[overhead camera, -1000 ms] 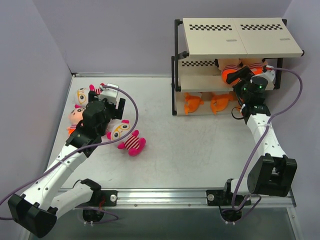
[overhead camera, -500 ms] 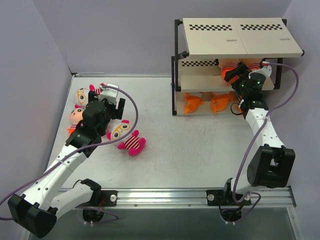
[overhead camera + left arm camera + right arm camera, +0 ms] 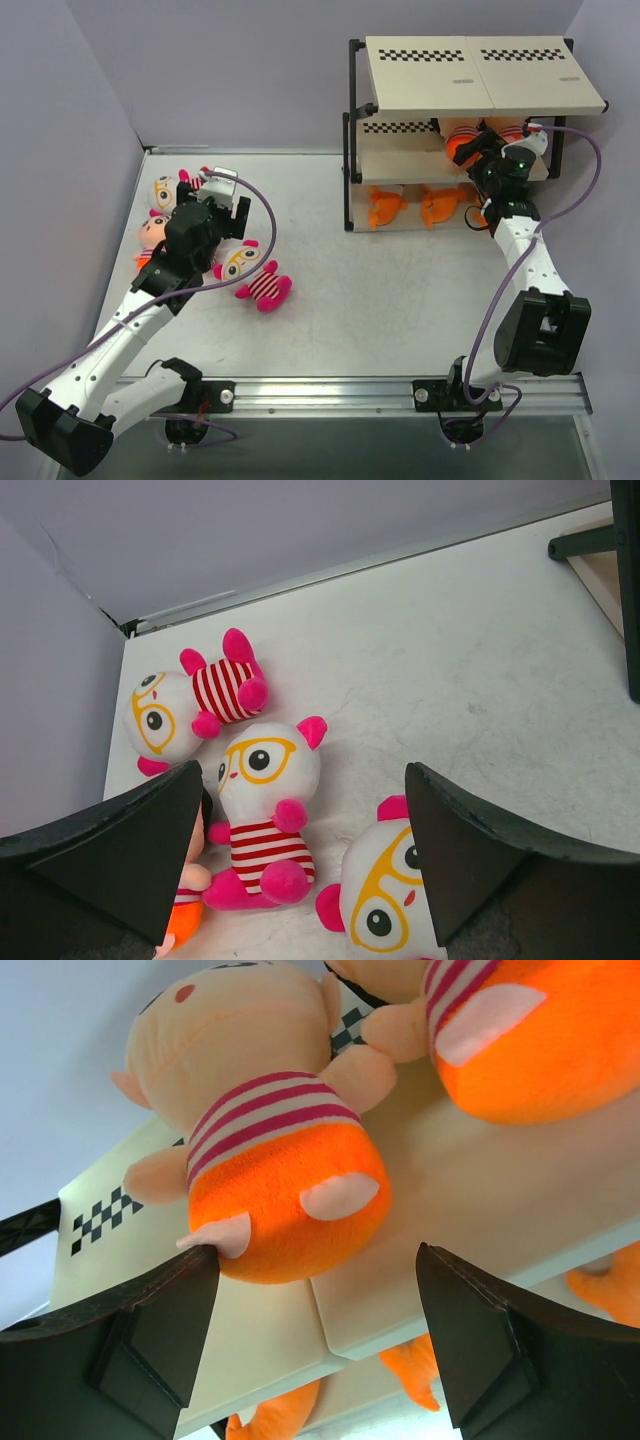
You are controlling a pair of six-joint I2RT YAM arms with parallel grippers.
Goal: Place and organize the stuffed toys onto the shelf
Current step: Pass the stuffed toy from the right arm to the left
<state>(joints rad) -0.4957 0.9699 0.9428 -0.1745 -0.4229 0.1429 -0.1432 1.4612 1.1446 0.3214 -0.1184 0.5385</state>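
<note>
My left gripper (image 3: 302,772) hangs open over pink-limbed glasses toys on the table: one directly under the jaws (image 3: 264,815), one at the far left (image 3: 190,705), one at the near right (image 3: 385,900). A peach-headed doll (image 3: 185,905) peeks out beside the left finger. My right gripper (image 3: 315,1255) is open at the shelf's (image 3: 480,75) middle board (image 3: 450,1240). A striped orange doll (image 3: 270,1160) lies on that board just beyond the jaws, its foot at my left fingertip, with a second doll (image 3: 530,1040) beside it. Orange sharks (image 3: 385,208) (image 3: 440,205) sit on the bottom tier.
The side wall (image 3: 70,200) runs close behind the toy cluster on the left. The shelf's black posts (image 3: 352,140) stand at the far right. Bare table (image 3: 380,290) lies between the toys and the shelf. Purple cables loop off both wrists.
The right arm has shifted a little at the shelf front, its gripper staying open at the middle board. The left arm and the toys on the table have not moved.
</note>
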